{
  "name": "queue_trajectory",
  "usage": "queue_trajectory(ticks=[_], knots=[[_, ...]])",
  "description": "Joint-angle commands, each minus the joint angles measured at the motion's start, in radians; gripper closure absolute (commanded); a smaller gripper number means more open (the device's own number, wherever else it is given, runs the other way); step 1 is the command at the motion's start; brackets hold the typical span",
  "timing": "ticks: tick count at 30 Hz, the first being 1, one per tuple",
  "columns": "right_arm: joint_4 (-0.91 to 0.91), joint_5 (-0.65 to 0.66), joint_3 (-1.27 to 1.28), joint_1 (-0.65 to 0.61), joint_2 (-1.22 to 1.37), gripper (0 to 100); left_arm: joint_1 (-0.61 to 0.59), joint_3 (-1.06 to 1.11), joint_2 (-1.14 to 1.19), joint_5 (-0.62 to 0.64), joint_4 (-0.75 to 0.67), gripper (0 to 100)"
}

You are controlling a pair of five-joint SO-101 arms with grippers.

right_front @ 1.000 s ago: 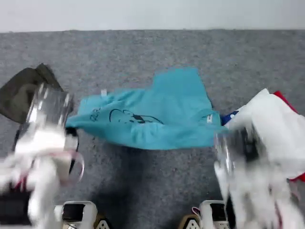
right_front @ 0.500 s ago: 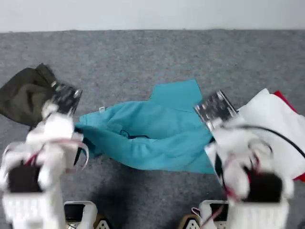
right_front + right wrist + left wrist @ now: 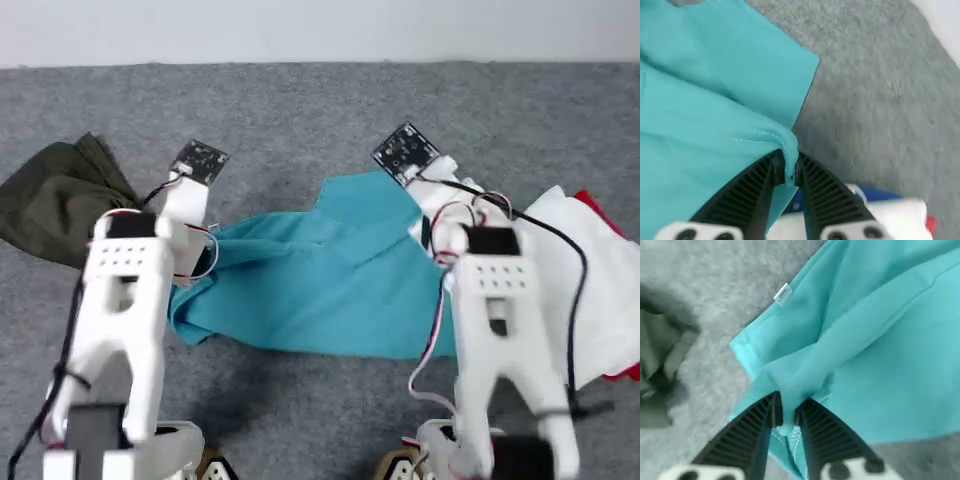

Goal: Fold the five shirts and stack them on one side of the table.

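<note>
1. Now, from above, the blue shirt (image 3: pixel 330 290) is seen in the middle of the table (image 3: pixel 300 110).
2. Left wrist view: a soft fold is pinched by the left gripper (image 3: pixel 787 406).
3. Right wrist view: its hem is pinched by the right gripper (image 3: pixel 786 164). The cloth looks light and floppy, so edges are likely best held.

Red shirt (image 3: pixel 599 211) mostly under white shirt (image 3: pixel 605 290)

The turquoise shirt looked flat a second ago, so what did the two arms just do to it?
The left gripper and right gripper, each shut on an edge of the turquoise shirt, swung toward the far side of the table, folding the shirt over so its drawing is hidden. The dark green shirt and white shirt stayed put.
</note>
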Motion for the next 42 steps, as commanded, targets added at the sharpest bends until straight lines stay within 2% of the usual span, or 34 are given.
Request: queue_trajectory(ticks=[1, 9, 16, 18, 21, 23, 26, 29, 33, 36, 37, 39, 42], knots=[[-0.139, 0.015, -0.078, 0.001, 0.134, 98.8, -0.009, -0.062, 0.083, -0.011, -0.060, 99], [-0.162, 0.009, -0.413, -0.002, 0.470, 98.7, -0.133, -0.298, 0.229, -0.014, -0.066, 99], [-0.154, 0.009, -0.701, 0.004, 0.796, 97.6, -0.087, -0.450, 0.451, -0.014, -0.066, 99], [-0.154, 0.012, -0.760, 0.002, 0.872, 92.2, -0.083, -0.479, 0.505, -0.014, -0.066, 99], [-0.128, 0.012, -0.830, -0.004, 0.957, 78.3, -0.087, -0.527, 0.568, -0.014, -0.060, 98], [-0.022, 0.014, -0.899, -0.012, 0.974, 69.4, -0.092, -0.561, 0.588, -0.008, -0.040, 98], [0.211, 0.012, -1.049, -0.015, 0.972, 61.4, -0.091, -0.659, 0.589, -0.008, 0.087, 95], [0.437, 0.006, -1.257, -0.012, 0.960, 61.2, -0.097, -0.832, 0.589, 0.017, 0.258, 87], [0.725, -0.057, -1.519, -0.012, 0.929, 61.2, -0.110, -1.069, 0.589, 0.048, 0.456, 86], [0.989, -0.060, -1.666, -0.019, 0.914, 61.2, -0.129, -1.159, 0.589, 0.051, 0.605, 86], [1.056, -0.060, -1.700, -0.019, 0.914, 61.2, -0.141, -1.145, 0.583, 0.058, 0.598, 86], [1.047, -0.104, -1.688, 0.010, 0.900, 61.2, -0.170, -1.072, 0.563, 0.057, 0.600, 86], [1.050, -0.152, -1.596, 0.059, 0.858, 61.2, -0.176, -0.845, 0.499, 0.009, 0.600, 86]])
